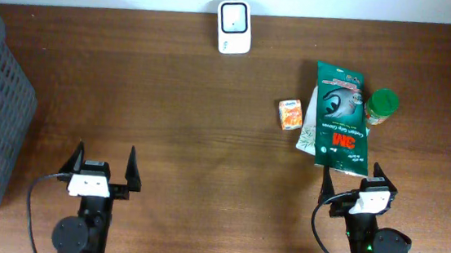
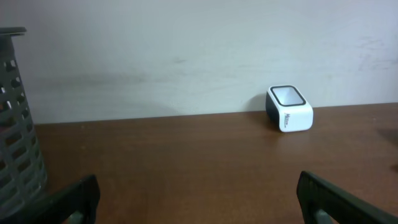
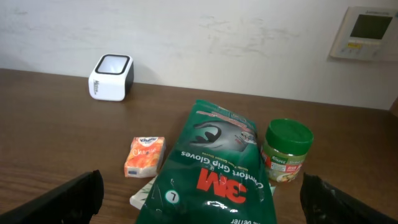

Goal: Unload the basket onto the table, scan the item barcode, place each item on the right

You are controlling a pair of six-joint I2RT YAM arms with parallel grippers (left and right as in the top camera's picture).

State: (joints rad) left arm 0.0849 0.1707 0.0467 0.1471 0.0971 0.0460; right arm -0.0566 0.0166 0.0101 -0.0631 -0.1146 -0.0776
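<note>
On the right of the table: glove packet, flat, just ahead of right gripper.
Glove packet: likely light, floppy, slick film; pinch a free edge.
Left gripper, right gripper: jaws apart, empty.

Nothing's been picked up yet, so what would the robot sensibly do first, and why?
Probably reach the right fingers forward and down onto the glove packet. They stand open and empty, and the packet lies flat just ahead of them, the nearest item. The scanner sits farther back, so something has to be lifted before it can be scanned.
</note>
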